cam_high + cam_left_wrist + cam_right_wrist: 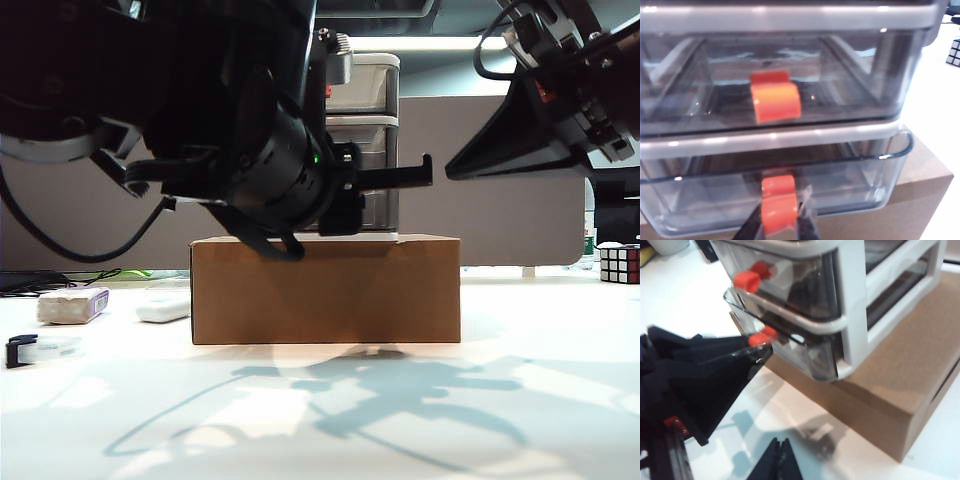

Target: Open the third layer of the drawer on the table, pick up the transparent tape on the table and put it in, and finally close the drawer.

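Third layer's [790, 200] tab sits between left gripper [780, 232] fingers [752, 230]; right gripper [777, 460] hovers.

Left gripper [780, 220] fingers straddle the third layer's [840, 185] red-orange tab [778, 205]; that layer sits slightly pulled out, on the cardboard box [920, 200].

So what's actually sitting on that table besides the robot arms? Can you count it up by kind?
Drawer cabinet: 1
Cardboard box: 1
Tape roll: 1
White block with purple label: 1
White bar: 1
Puzzle cube: 1
Total: 6
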Controlling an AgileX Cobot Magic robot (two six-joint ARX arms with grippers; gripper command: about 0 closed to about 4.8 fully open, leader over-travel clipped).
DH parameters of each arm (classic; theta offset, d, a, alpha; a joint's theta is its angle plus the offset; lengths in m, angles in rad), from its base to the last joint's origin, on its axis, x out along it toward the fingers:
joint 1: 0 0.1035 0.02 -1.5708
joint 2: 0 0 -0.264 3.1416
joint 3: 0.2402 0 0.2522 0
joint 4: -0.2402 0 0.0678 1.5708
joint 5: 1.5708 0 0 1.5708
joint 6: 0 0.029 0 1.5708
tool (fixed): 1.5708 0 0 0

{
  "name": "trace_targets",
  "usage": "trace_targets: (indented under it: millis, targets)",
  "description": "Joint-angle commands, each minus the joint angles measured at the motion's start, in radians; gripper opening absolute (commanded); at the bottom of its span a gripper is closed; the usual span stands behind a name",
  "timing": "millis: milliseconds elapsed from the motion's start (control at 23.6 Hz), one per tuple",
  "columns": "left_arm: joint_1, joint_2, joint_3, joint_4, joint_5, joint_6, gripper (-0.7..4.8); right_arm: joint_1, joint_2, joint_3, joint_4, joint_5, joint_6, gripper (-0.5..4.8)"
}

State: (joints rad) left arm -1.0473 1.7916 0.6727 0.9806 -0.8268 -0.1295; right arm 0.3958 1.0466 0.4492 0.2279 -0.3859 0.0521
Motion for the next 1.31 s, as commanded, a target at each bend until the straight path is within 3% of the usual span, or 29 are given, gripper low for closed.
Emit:
trace_targets:
  millis: [42,465,592,1142,1311]
  targets:
    - [0.003,-0.002,0.004,0.0,0.002,-0.001,0.75,0.0,-0.003,0.005,0.121,-0.072,0.0,-0.05]
    - [0.003,-0.002,0.005,0.001,0.005,-0.003,0.75,0.0,0.044,0.095,0.166,-0.097,0.0,-0.05]
    - [0.003,-0.002,0.005,0.001,0.004,-0.006,0.76,0.0,0.097,0.135,0.166,-0.15,0.0,-0.05]
    - [0.003,-0.002,0.006,0.005,0.004,-0.014,0.74,0.0,0.182,0.191,0.189,-0.16,0.0,-0.05]
    - [0.003,-0.002,0.006,0.005,0.004,-0.021,0.2,0.0,0.185,0.191,0.203,-0.159,-0.001,-0.05]
